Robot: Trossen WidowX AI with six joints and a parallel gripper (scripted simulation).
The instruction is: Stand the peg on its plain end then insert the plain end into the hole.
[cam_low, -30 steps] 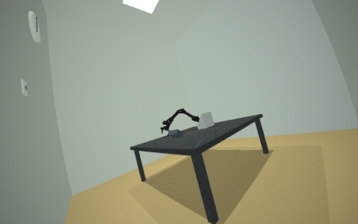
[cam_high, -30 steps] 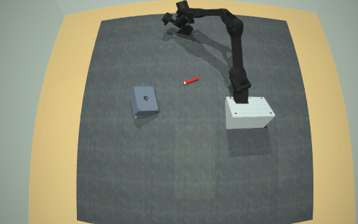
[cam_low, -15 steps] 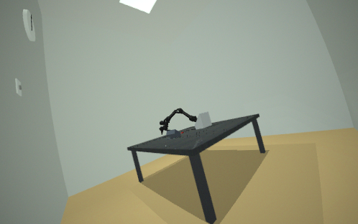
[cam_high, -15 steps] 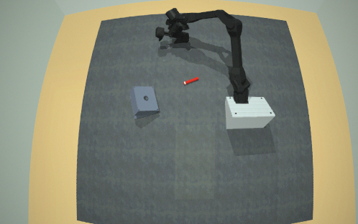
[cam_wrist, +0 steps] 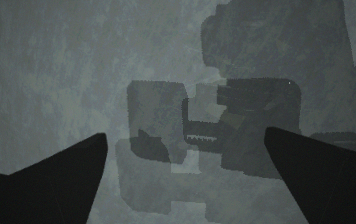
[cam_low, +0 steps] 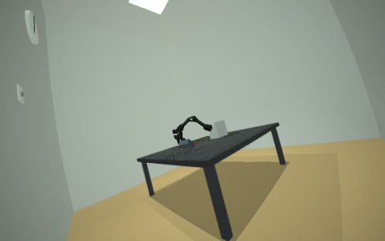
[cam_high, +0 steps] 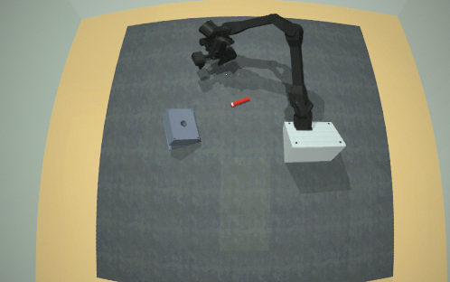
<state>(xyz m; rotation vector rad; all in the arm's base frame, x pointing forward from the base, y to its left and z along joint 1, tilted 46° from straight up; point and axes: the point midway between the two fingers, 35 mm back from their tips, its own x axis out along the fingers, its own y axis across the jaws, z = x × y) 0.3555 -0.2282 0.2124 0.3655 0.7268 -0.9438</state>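
Note:
The red peg (cam_high: 241,101) (cam_low: 195,143) lies on its side on the dark table, its white-banded end toward the sloped panel. The grey-blue sloped panel (cam_high: 182,134) (cam_low: 186,144) stands to the left of the peg in the top view, with one dark round hole (cam_high: 183,123) in its face; the hole looks empty. My gripper (cam_high: 214,59) (cam_wrist: 188,138) is open and empty, raised above the table beyond the peg and panel, toward the table's far edge in the top view. The wrist view shows both fingers wide apart over bare table; the peg is not in that view.
The white base block (cam_high: 314,135) (cam_low: 219,130) carries the arm at the right in the top view. The table (cam_high: 158,217) (cam_low: 209,156) has its far edge just beyond the arm. Shadows of the arm and gripper fall on the table under the fingers.

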